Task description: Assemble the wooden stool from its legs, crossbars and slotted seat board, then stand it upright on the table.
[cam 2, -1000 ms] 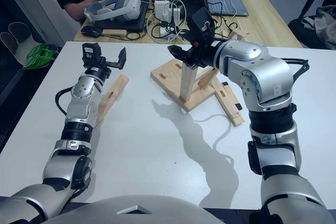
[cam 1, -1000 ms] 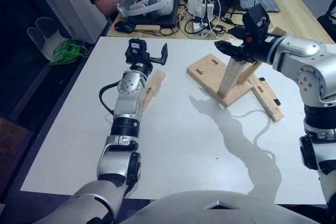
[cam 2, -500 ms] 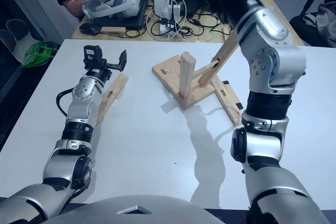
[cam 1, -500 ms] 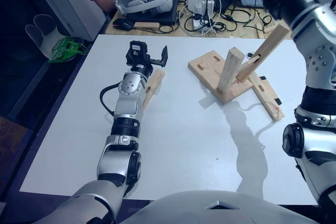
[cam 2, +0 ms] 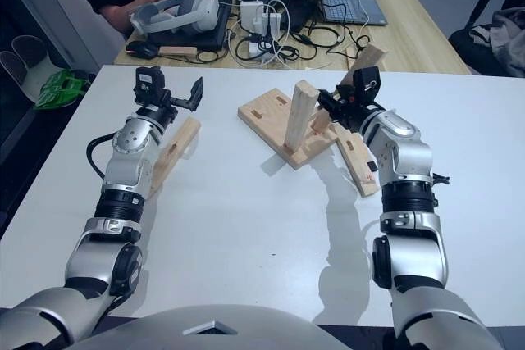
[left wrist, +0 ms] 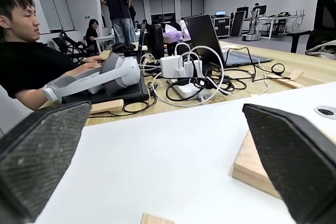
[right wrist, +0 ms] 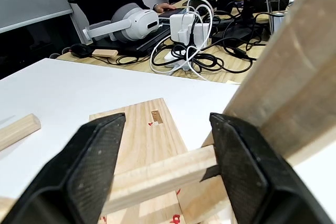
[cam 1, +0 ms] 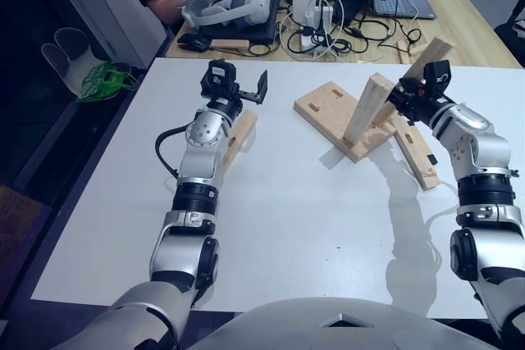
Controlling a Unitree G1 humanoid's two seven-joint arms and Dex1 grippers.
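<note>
Left pincer (cam 1: 243,92) open, poised over a loose leg (cam 1: 239,135) that the arm partly hides. Right pincer (right wrist: 168,124) partly open at the crossbar (right wrist: 157,174), contact not discernible. Seat board (cam 1: 324,104) lies mid-bench (cam 1: 287,202), one upright leg (cam 1: 367,112) standing on it.

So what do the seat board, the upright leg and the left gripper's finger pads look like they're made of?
The seat board looks like pale, unpainted wood, perhaps pine, with grain lines running along its top. The upright leg is the same light bare wood with a matte surface. On the left gripper, the pads are dark and finely textured, probably rubber or rough plastic.
</note>
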